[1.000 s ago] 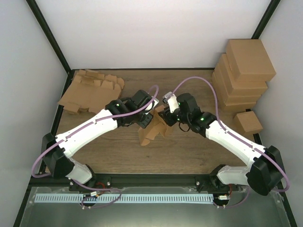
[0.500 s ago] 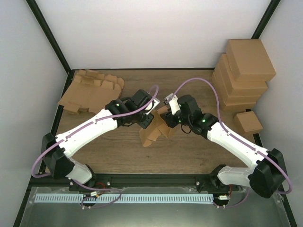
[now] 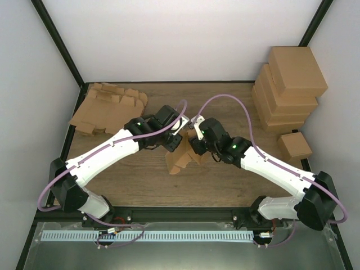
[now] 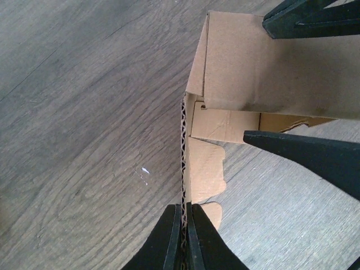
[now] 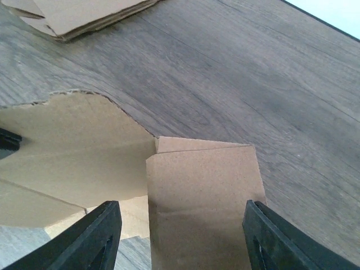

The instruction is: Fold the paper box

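The paper box (image 3: 181, 157), brown corrugated card and partly folded, stands at the middle of the wooden table. My left gripper (image 3: 172, 144) is shut on it. In the left wrist view the left gripper (image 4: 184, 207) pinches the raw corrugated edge of one upright wall, and the box's panels (image 4: 253, 73) rise beyond it. My right gripper (image 3: 197, 147) is at the box's right side. In the right wrist view the right gripper (image 5: 181, 211) stands open astride an upright flap (image 5: 202, 197). There is a gap between the flap and the left-hand finger.
A pile of flat box blanks (image 3: 109, 107) lies at the back left, its corner showing in the right wrist view (image 5: 84, 14). Finished boxes (image 3: 289, 84) are stacked at the back right, with a small one (image 3: 295, 145) in front of them.
My right gripper has opened wider at the box's flap. The left gripper has kept its grip and place.
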Robot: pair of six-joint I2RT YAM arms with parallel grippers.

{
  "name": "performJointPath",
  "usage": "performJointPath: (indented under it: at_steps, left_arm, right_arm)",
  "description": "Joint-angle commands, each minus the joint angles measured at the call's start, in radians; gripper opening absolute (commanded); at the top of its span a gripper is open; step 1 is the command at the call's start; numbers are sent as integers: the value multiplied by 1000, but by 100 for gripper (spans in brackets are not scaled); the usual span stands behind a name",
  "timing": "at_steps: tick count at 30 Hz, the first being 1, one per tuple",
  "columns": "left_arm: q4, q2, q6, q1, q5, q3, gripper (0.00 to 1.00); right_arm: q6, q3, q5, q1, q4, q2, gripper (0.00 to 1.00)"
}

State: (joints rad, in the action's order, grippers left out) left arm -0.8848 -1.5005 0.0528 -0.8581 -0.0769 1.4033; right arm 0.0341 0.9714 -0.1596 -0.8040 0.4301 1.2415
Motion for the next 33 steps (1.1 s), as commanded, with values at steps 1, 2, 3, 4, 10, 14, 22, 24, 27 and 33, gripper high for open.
performJointPath:
  at_steps: [1, 2, 3, 4, 10, 14, 22, 24, 27, 33]
  left_arm:
    - [24, 10, -9, 2, 66, 26, 4]
    - [28, 14, -12, 1, 77, 26, 4]
    - [32, 19, -13, 2, 86, 26, 4]
    - [33, 22, -13, 3, 92, 26, 4]
    - [32, 33, -19, 9, 131, 33, 4]
    - [32, 39, -19, 25, 213, 68, 5]
    - [9, 14, 9, 89, 408, 168, 6]
    - [-4, 2, 17, 112, 466, 180, 7]
    - [-12, -13, 42, 162, 591, 187, 9]
    - [0, -42, 87, 240, 791, 180, 13]
  right_arm:
    - [-3, 29, -161, -45, 117, 36, 62]
    - [-4, 32, -170, -46, 117, 36, 63]
    - [-8, 34, -174, -47, 117, 36, 63]
    - [-9, 35, -180, -47, 119, 35, 62]
    - [-9, 33, -230, -47, 146, 49, 58]
    - [0, 43, -270, -47, 162, 52, 56]
    - [8, 35, -277, -48, 134, 19, 44]
    - [8, 32, -250, -47, 125, 11, 40]
    - [4, 29, -206, -47, 115, 5, 34]
    - [15, 5, -159, -47, 94, 5, 27]
